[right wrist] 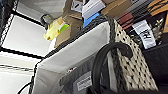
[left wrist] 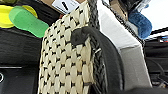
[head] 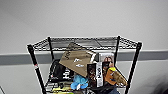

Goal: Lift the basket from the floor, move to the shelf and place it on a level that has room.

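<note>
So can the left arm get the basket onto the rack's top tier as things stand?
Probably yes. The top tier looks bare in the head view, with clutter only below it. The basket sits close against the left wrist camera, beside lower-tier items, so it likely has to rise first.

Cream woven basket (left wrist: 67,62) close beside black wire shelf (head: 85,43).

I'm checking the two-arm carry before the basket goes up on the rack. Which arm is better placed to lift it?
Neither clearly, I'd judge. The left wrist camera sits close against one woven end of the basket, the right against the other end, each beside a loop handle. The top tier looks bare; both arms seem needed.
</note>
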{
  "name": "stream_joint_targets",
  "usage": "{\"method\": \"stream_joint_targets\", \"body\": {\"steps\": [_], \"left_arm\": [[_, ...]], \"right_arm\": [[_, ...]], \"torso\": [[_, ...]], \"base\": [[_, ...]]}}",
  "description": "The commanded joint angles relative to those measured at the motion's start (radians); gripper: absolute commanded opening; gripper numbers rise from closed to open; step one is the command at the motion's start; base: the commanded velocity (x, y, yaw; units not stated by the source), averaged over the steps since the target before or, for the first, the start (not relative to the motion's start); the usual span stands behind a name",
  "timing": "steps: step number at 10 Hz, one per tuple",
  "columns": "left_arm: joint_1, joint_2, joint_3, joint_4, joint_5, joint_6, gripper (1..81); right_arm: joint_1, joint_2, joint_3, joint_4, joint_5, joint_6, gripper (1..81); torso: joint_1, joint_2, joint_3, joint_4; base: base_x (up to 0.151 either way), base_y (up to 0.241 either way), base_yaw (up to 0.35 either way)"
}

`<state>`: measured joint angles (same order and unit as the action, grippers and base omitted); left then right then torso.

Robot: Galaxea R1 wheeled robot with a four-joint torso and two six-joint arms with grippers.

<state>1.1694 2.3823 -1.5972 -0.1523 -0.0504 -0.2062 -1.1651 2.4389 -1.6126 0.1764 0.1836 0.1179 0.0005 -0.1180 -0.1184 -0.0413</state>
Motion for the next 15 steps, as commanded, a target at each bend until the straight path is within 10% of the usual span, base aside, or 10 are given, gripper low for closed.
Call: {"method": "stream_joint_targets", "body": {"steps": [1, 15], "left_arm": [[-0.118, -0.032, 0.166, 0.071, -0.028, 0.016, 1.0], [-0.239, -0.248, 0.533, 0.088, -0.028, 0.016, 1.0]], "right_arm": [[0.129, -0.055, 0.192, -0.002, -0.024, 0.011, 1.0], [0.225, -0.274, 0.559, 0.002, -0.024, 0.011, 1.0]], "torso": [[0.0, 0.0, 0.0, 0.0], [0.0, 0.0, 0.0, 0.0]], "base": [[0.0, 0.0, 0.0], [0.0, 0.0, 0.0]]}}
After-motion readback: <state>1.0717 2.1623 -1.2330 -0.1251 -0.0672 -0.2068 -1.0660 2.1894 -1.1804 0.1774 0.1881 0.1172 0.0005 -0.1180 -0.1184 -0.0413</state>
